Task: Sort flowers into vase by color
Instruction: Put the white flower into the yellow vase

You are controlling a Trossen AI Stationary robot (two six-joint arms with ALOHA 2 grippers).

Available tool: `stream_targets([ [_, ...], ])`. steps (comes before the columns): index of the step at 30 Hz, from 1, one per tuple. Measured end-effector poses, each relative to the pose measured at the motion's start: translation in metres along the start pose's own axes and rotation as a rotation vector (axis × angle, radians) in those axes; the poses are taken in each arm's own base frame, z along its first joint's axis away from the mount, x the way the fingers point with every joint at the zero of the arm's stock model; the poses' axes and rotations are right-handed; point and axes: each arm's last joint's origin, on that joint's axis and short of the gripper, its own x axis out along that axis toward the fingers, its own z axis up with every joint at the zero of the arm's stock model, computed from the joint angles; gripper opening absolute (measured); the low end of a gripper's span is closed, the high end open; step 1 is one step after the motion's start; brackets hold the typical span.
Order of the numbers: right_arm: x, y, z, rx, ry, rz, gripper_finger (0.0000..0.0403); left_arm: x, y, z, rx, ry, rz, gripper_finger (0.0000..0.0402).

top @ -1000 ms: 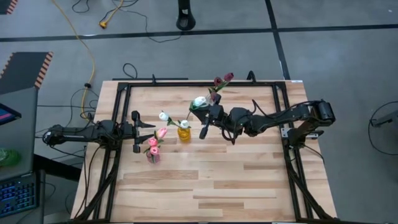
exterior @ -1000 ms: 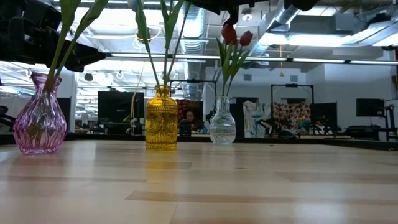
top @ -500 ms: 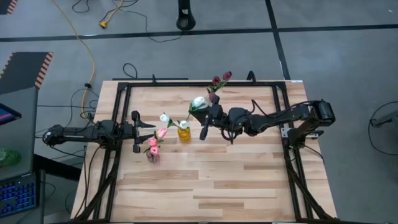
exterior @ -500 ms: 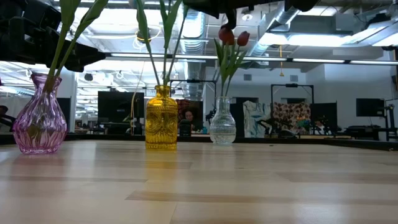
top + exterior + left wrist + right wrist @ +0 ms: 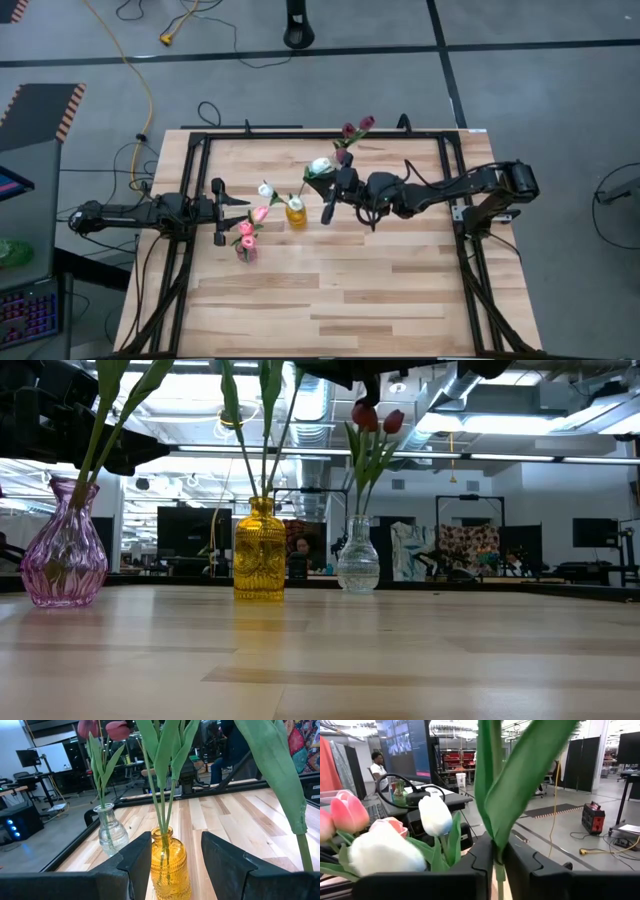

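Three vases stand on the table. The pink vase (image 5: 63, 545) holds pink flowers (image 5: 246, 229). The yellow vase (image 5: 259, 550) holds white flowers (image 5: 265, 188). The clear vase (image 5: 357, 557) holds dark red flowers (image 5: 366, 416). My right gripper (image 5: 333, 183) reaches in level from the table's right, above the yellow vase, shut on another white flower (image 5: 320, 165). My left gripper (image 5: 176, 842) waits open at the table's left, pointing level at the yellow vase (image 5: 167, 865). My right gripper pinches the white flower's green stem (image 5: 496, 864), just below its leaves, between its two fingers. The fingers come level from the table's right and lie across the stem. The flower stands tilted, and its stem runs down into the yellow vase's neck (image 5: 262, 502).
A black frame (image 5: 300, 134) runs along the table's far and side edges. Bare wood (image 5: 340, 290) fills the near half of the table. Beyond the table a person (image 5: 379, 770) stands in the room.
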Motion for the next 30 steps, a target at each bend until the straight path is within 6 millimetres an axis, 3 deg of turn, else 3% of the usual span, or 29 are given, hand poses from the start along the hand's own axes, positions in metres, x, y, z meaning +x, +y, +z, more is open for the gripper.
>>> stream_targets([
  [14, 0.0000, 0.0000, 0.0009, 0.005, -0.009, 0.001, 0.0171, 0.0000, 0.0000, 0.0000, 0.000, 0.000, 0.000, 0.0161],
  [30, -0.0033, -0.0006, 0.0090, 0.016, -0.036, 0.002, 0.0185, 0.0000, 0.0000, 0.0000, 0.000, 0.000, 0.000, 0.0161],
])
